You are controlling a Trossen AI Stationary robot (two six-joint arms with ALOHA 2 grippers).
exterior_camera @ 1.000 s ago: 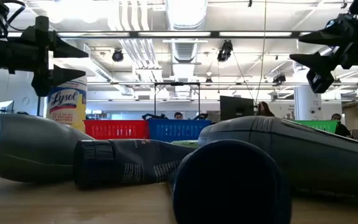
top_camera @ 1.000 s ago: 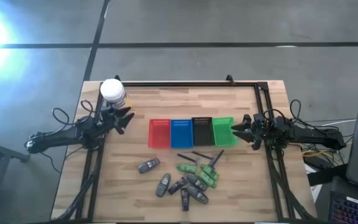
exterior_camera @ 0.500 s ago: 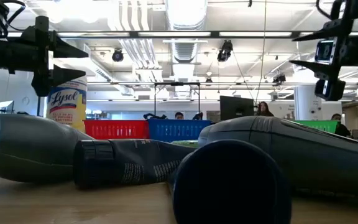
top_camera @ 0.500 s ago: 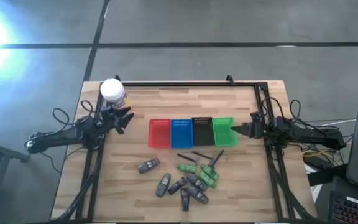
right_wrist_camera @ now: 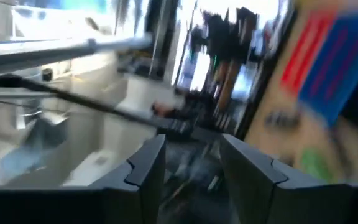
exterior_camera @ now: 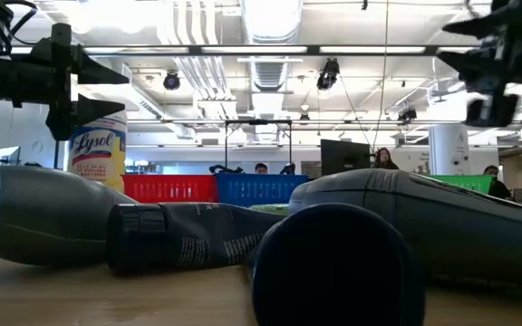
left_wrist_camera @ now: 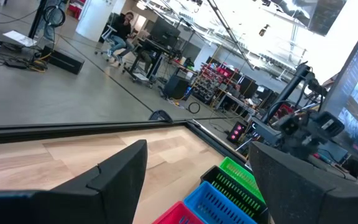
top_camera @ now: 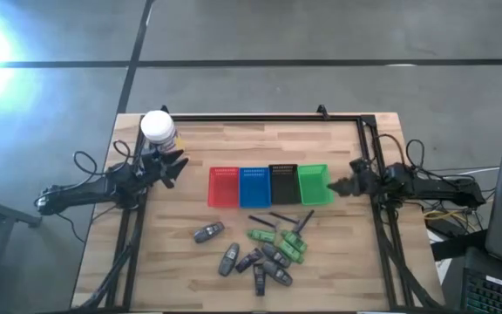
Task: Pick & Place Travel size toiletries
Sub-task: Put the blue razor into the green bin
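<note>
The travel size toiletries lie in a loose pile on the near middle of the wooden table: dark grey oblong bottles, bright green small bottles and thin black sticks. In the low view the grey bottles fill the foreground. My left gripper hovers open near the table's left edge, beside the jar, far from the pile. My right gripper hovers open just right of the green tray, above the table. Its two fingers stand apart in the right wrist view. Both grippers are empty.
Red, blue, black and green slotted trays stand in a row at the table's middle, beyond the pile. A white-lidded yellowish jar stands at the far left corner. A black frame rail runs along the far edge and down both sides.
My right gripper has turned about its wrist, so its fingers show at a different angle in the high view. It has also risen a little. The toiletries lie as they did.
</note>
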